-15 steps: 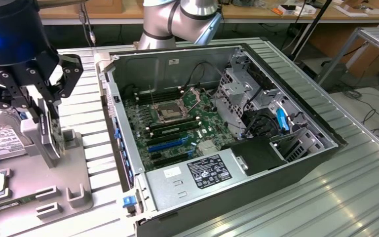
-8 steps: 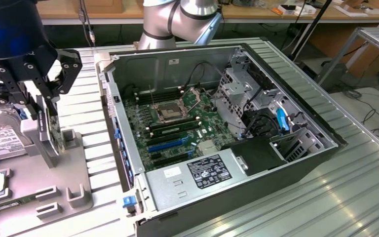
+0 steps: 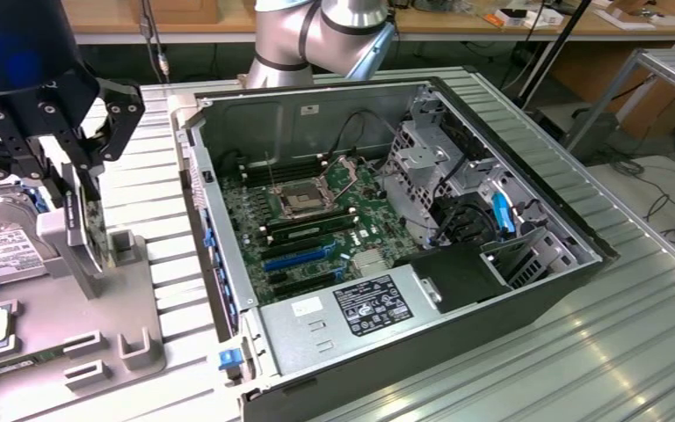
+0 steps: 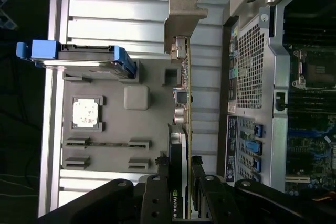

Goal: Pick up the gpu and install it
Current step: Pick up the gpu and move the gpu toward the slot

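Over the grey moulded tray (image 3: 138, 316), at the exterior view's left: found the gripper (image 3: 77, 185) pinched narrow on the gpu (image 3: 89, 224), card held edge-on, blade-thin. Traced long axis out from the fingers (image 4: 199, 187), dark green board ending in a stamped silver bracket (image 4: 181, 19). Logged the open case (image 3: 314, 92) toward the exterior view's right of the card, blue plastic slots (image 3: 296, 259) on its motherboard well apart from it. Could not tell whether card sat clear of tray.

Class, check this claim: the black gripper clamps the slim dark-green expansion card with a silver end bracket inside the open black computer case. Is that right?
Not inside. The gripper clamps the dark-green card outside the computer case, at the grey parts tray beside it, as the exterior view shows.
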`<state>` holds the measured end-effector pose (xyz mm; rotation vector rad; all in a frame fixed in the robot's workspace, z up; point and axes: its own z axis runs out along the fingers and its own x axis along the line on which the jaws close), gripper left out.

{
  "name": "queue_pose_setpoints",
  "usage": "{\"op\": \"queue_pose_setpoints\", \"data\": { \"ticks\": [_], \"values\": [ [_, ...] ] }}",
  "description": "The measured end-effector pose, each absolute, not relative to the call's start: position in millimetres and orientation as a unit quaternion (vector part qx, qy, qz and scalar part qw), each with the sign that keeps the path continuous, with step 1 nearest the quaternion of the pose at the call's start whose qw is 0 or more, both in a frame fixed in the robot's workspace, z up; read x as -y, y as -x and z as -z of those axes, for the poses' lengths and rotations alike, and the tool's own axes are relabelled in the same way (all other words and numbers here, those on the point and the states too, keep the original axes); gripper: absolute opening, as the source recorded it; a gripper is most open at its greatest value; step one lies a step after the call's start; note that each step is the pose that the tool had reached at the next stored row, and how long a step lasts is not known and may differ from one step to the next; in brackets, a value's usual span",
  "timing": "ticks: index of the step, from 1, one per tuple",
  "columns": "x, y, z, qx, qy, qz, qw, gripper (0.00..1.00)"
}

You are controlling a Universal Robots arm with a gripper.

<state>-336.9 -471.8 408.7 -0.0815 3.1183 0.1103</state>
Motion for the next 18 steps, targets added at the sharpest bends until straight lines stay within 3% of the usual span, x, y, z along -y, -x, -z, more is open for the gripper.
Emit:
{"op": "queue_pose_setpoints", "data": {
  "ticks": [18],
  "values": [
    [472,337,-424,-0.999,0.026,-0.035,0.01,0.27]
  ]
}}
